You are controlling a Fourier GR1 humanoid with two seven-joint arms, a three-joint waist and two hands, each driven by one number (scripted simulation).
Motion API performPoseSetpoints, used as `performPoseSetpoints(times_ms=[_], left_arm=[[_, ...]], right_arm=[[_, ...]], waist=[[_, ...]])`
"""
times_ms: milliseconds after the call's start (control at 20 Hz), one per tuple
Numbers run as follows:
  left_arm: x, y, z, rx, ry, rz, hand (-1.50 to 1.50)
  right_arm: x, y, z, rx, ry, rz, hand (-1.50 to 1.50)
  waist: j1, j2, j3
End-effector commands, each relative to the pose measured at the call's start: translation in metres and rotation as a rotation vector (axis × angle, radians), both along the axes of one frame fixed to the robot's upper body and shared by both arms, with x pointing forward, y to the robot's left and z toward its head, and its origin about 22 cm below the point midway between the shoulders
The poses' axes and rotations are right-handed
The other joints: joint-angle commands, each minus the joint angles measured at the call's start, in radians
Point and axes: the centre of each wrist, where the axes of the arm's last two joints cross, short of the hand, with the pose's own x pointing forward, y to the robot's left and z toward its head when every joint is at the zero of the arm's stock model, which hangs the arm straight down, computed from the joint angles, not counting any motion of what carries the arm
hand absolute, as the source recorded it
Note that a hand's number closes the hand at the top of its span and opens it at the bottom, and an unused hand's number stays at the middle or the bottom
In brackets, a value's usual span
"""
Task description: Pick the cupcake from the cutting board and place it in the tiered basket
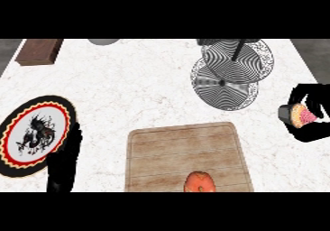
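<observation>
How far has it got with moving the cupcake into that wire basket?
Done: the cupcake is off the cutting board. In hand: the right hand curls round it, to the right of the tiered basket and apart from it. Left: carrying it across and setting it inside.

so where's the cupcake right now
Head view, far right: the cupcake is held in the right robot hand, off the cutting board, just right of the tiered basket.
</observation>
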Motion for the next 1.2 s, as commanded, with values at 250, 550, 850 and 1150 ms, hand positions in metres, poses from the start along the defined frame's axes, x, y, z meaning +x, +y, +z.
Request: performPoseSetpoints(times_ms=[250, 550, 850, 1150], left_arm=[[-0.002, 0.014, 0.001, 0.015, -0.005, -0.021, 0.0], [-0.003, -0.003, -0.003, 0.009, -0.007, -0.068, 0.0], [0.02, 0.0, 0.012, -0.017, -0.004, -0.079, 0.0], [0.013, -0.017, 0.018, 0.013, -0.004, -0.098, 0.0]], right_arm=[[-0.041, -0.088, 0.148, 0.088, -0.349, 0.041, 1.5], [-0.057, -0.086, 0.183, 0.091, -0.376, -0.023, 1.5], [-0.033, -0.054, 0.193, 0.111, -0.376, -0.055, 1.5], [0.014, -0.032, 0.2, 0.117, -0.333, -0.091, 1.5]], waist=[[0.021, 0.002, -0.004], [0.065, 0.011, -0.004], [0.079, 0.014, -0.004], [0.098, 0.017, -0.004]])
